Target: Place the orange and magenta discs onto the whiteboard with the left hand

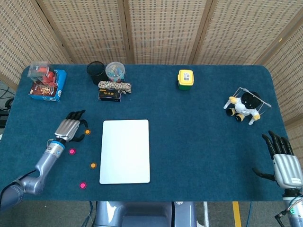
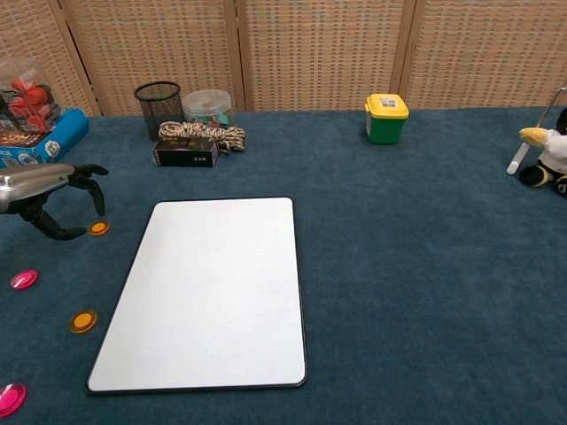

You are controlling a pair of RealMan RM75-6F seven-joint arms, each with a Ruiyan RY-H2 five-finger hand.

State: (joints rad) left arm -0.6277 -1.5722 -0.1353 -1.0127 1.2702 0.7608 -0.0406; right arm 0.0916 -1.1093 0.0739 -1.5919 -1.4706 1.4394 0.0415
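Fingers of your left hand (image 1: 70,127) curl apart over the farther orange disc, holding nothing; whiteboard (image 1: 125,151) lies just beside. Your right hand (image 1: 285,165) rests spread, empty.

A dark teal table cloth (image 1: 199,123) carries a plain white whiteboard (image 1: 125,150) with a thin black edge. Left of it lie two orange discs (image 1: 87,132) (image 1: 93,165) and two magenta discs (image 1: 72,152) (image 1: 83,185). At the far side stand a black mesh cup (image 1: 96,72) and a yellow-lidded green box (image 2: 386,119). The screens (image 1: 161,30) behind are tan wicker.
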